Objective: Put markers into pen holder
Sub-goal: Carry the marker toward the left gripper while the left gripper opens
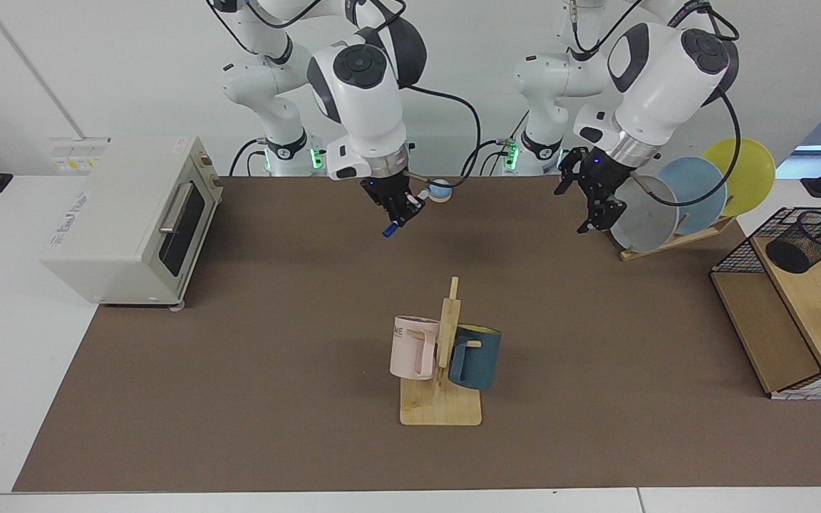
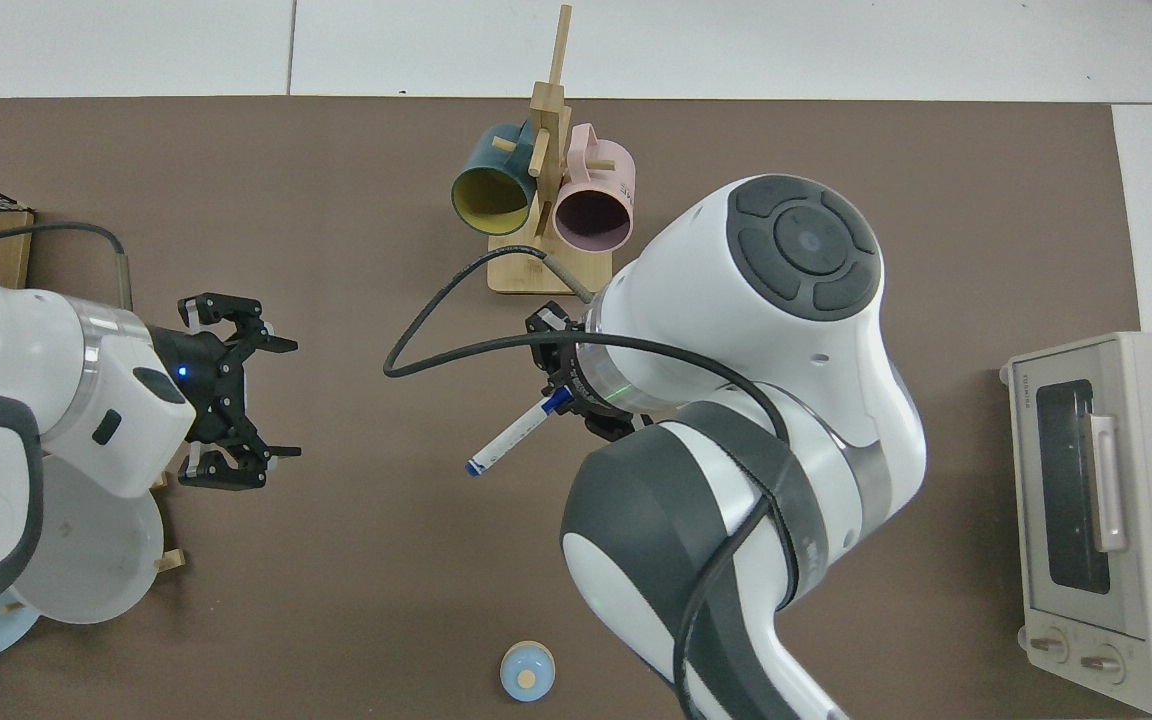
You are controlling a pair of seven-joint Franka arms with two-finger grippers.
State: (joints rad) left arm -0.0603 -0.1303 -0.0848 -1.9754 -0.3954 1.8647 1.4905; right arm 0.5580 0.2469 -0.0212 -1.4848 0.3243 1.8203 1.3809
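A: Where is the marker (image 2: 513,434)?

B: The right gripper (image 1: 398,211) has it. Its fingers are closed on the capped end, and the marker hangs above the bench (image 1: 239,356), tilted, with its blue end lowest. In the top view the white barrel sticks out from under the wrist toward the other arm.

A: And the left gripper (image 2: 248,392)?

B: It hovers over the bench with its fingers spread wide and nothing between them. In the facing view it sits just beside the grey plate (image 1: 642,214) in the wooden plate rack (image 1: 674,239), apart from it as far as I can tell.

A: The pen holder (image 1: 807,241)?

B: It stands upright on the wooden shelf (image 1: 820,303) inside the wire basket (image 1: 738,256), at the far edge of the facing view, well apart from both grippers.

A: Anything between them?

B: The mug stand (image 1: 442,399) with a pink mug (image 1: 412,348) and a dark blue mug (image 1: 476,356) stands mid-bench. A toaster oven (image 1: 125,221) sits on the right arm's side.
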